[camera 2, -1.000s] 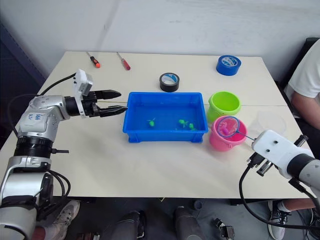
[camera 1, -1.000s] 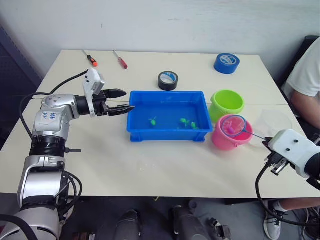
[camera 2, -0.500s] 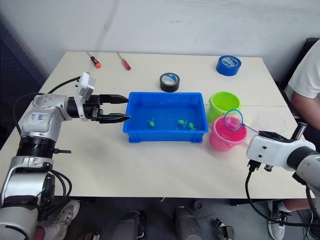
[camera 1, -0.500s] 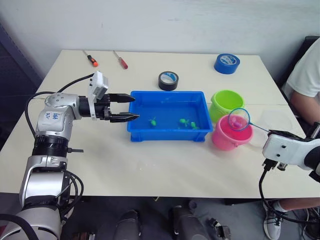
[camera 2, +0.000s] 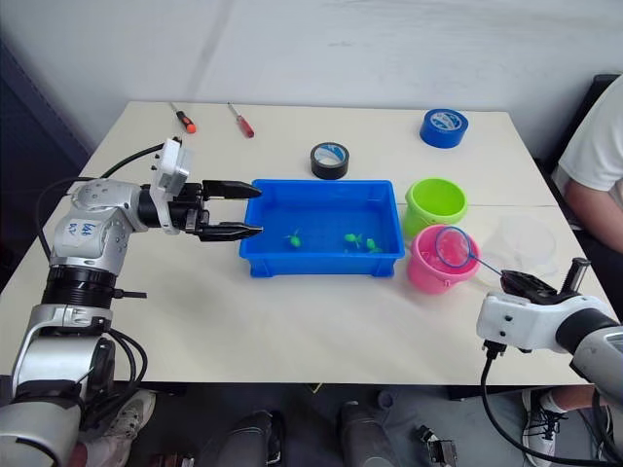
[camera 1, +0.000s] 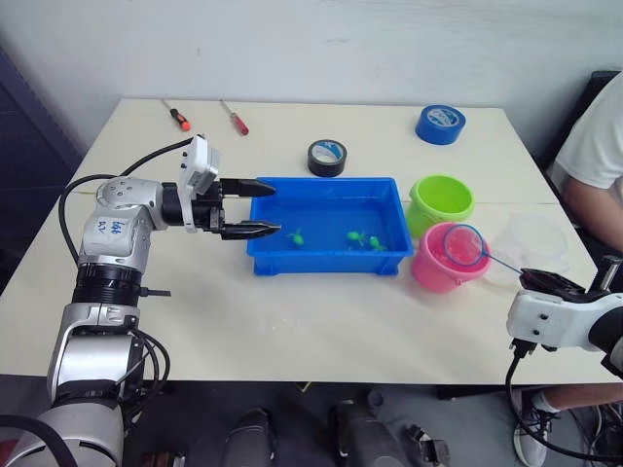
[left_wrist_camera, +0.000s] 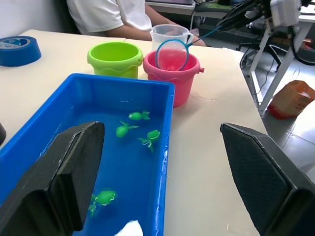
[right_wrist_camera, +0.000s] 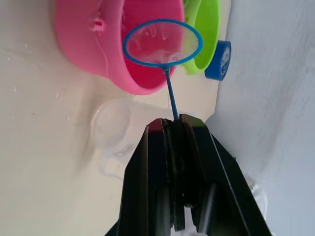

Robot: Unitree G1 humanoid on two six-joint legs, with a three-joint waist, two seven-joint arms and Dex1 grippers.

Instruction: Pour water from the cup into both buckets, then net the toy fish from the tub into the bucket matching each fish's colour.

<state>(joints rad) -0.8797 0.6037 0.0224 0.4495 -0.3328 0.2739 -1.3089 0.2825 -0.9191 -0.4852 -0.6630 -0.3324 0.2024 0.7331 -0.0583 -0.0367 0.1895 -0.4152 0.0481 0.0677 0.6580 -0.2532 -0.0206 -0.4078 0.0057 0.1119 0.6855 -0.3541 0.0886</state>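
The blue tub (camera 1: pixel 324 258) sits mid-table with water and several green toy fish (left_wrist_camera: pixel 139 116) in it. My left gripper (camera 1: pixel 261 207) is open, its fingertips over the tub's left rim. To the right of the tub stand the lime green bucket (camera 1: pixel 441 199) and, nearer me, the pink bucket (camera 1: pixel 433 268). My right gripper (right_wrist_camera: pixel 172 123) is shut on the thin handle of the net (camera 1: pixel 464 245). The net's light blue hoop hangs just above the pink bucket and looks empty. The clear cup (camera 1: pixel 533 241) stands to the right of the buckets.
A black tape roll (camera 1: pixel 327 156) lies behind the tub and a blue tape roll (camera 1: pixel 440 124) at the back right. Two screwdrivers (camera 1: pixel 175 117) lie at the back left. A person in a white shirt (camera 1: pixel 596 146) sits at the table's right edge.
My left gripper has moved right to the tub's left rim. The right gripper has turned nearly in place, and the net hoop is still over the pink bucket.
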